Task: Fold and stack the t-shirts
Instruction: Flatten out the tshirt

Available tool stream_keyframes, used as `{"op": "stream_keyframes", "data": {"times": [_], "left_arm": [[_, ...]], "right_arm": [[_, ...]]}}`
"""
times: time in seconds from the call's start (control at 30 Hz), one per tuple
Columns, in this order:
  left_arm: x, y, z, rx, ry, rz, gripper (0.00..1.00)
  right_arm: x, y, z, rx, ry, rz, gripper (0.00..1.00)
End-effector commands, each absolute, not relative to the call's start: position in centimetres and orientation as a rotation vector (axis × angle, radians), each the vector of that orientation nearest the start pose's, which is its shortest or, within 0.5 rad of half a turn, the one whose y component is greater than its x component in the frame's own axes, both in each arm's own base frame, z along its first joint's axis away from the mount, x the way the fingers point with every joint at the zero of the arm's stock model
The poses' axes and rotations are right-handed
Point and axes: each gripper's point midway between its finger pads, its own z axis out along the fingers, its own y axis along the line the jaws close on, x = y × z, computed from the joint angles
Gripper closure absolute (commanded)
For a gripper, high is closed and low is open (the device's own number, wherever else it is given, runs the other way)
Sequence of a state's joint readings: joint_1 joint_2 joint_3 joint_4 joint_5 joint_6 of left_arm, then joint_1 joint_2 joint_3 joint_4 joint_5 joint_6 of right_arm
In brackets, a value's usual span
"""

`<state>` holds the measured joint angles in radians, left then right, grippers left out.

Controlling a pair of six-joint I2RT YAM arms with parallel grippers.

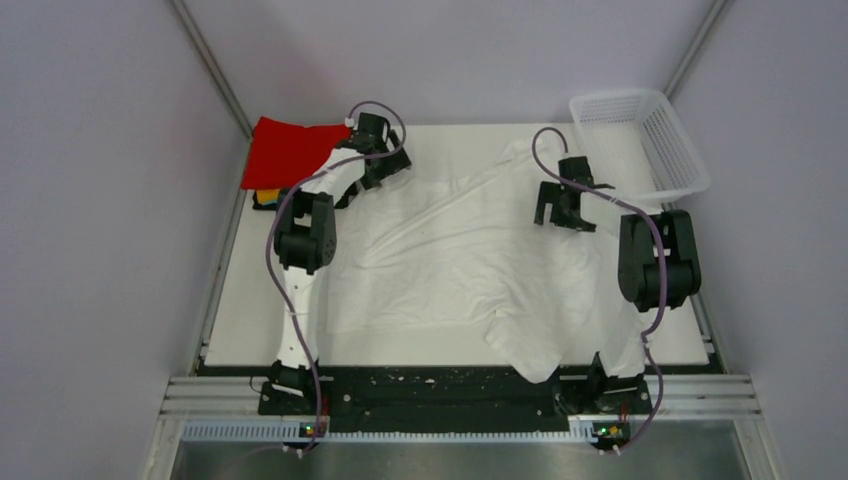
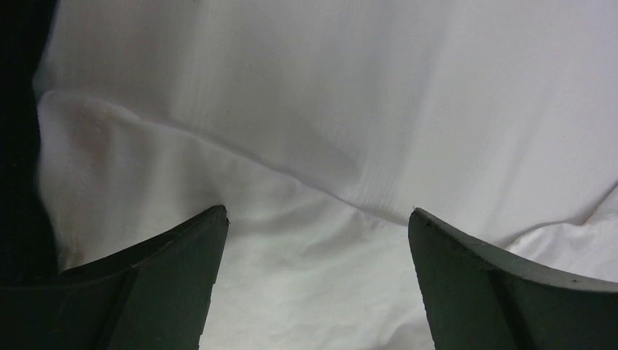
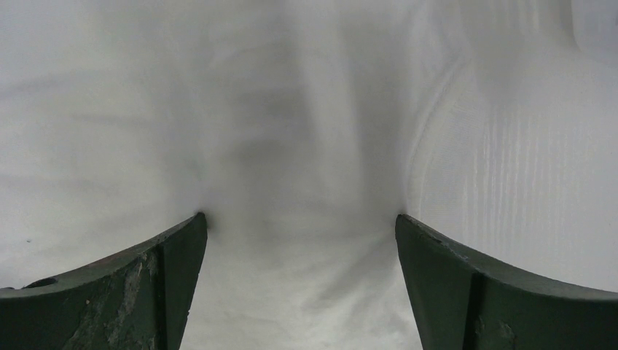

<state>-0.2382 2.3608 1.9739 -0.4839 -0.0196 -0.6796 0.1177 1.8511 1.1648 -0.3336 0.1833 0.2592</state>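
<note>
A thin, wrinkled white t-shirt [image 1: 455, 260] lies spread over the table, one corner hanging over the near edge. A folded red t-shirt [image 1: 290, 150] rests at the far left corner on an orange-yellow one [image 1: 266, 195] with black under it. My left gripper [image 1: 385, 172] is open at the white shirt's far left edge, its jaws wide over the creased cloth [image 2: 318, 219]. Over the shirt's far right part my right gripper [image 1: 565, 208] is open too, fingertips [image 3: 191, 233] pressing down on the white cloth [image 3: 306, 211] with nothing pinched between them.
A white plastic mesh basket [image 1: 640, 140] stands at the far right corner, partly over the table's edge. Grey walls close in both sides. The black rail [image 1: 440, 385] with the arm bases runs along the near edge.
</note>
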Motion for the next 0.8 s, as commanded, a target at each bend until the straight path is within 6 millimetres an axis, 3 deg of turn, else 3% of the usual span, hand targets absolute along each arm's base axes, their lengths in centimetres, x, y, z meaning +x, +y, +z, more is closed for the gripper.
{"op": "stream_keyframes", "data": {"times": [0.0,0.07,0.23,0.37,0.5,0.6,0.77], "left_arm": [[58.2,-15.7,3.8,-0.601,2.435,-0.382,0.01],[58.8,-15.8,3.5,-0.619,2.435,-0.387,0.01],[60.1,-16.0,3.8,-0.674,2.413,-0.447,0.01],[60.6,-16.4,4.2,-0.664,2.393,-0.480,0.01],[60.6,-16.7,4.6,-0.659,2.388,-0.503,0.01],[60.6,-16.8,4.7,-0.657,2.387,-0.515,0.01],[60.5,-16.7,4.9,-0.654,2.382,-0.506,0.01]], "right_arm": [[41.9,1.2,2.3,0.268,2.565,-0.168,0.01],[43.2,1.7,3.4,0.245,2.536,-0.129,0.01],[47.0,3.1,8.3,0.212,2.405,-0.017,0.01],[50.4,5.7,11.1,0.166,2.308,0.140,0.01],[54.2,8.3,11.4,0.155,2.261,0.260,0.01],[57.1,9.7,10.3,0.179,2.239,0.327,0.01],[61.6,12.4,11.1,0.145,2.139,0.423,0.01]]}}
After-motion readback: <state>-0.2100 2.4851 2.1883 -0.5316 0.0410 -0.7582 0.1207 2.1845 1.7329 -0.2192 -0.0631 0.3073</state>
